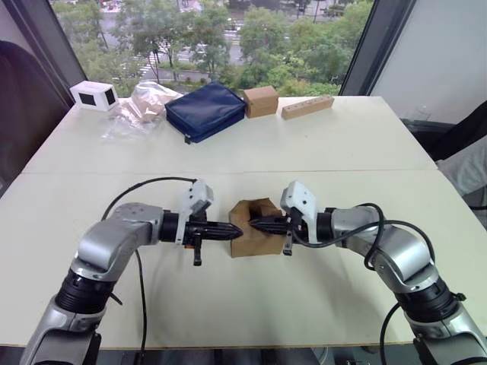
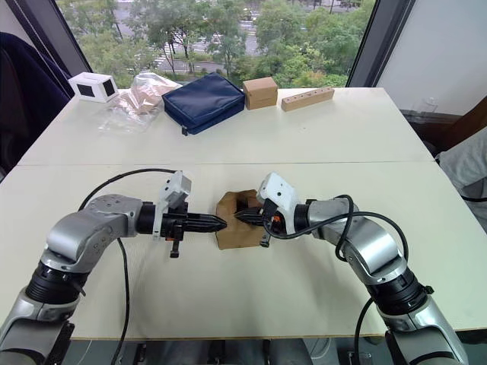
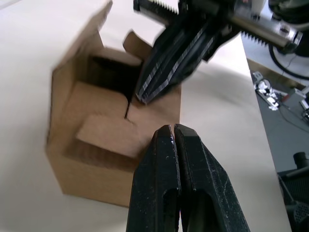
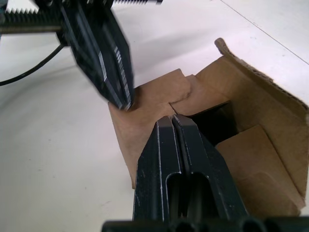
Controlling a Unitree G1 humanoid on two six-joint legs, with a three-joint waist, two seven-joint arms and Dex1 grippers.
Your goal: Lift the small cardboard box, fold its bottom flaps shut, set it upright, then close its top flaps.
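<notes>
Small cardboard box (image 1: 255, 228) on the white table (image 1: 319, 144), near the front edge, between both grippers, top flaps (image 4: 169, 96) partly folded in. Left gripper (image 1: 236, 227) with fingers closed, empty, tip touching the box. Right gripper (image 1: 254, 223) also closed, empty, tip on the flaps.

A white tabletop (image 1: 319, 144), crossed by a seam, stands before a large window (image 1: 228, 30) with dark slanted frames, admitting daylight and showing green trees and a road outside, with a pale wall (image 1: 441, 53) on the right side.
</notes>
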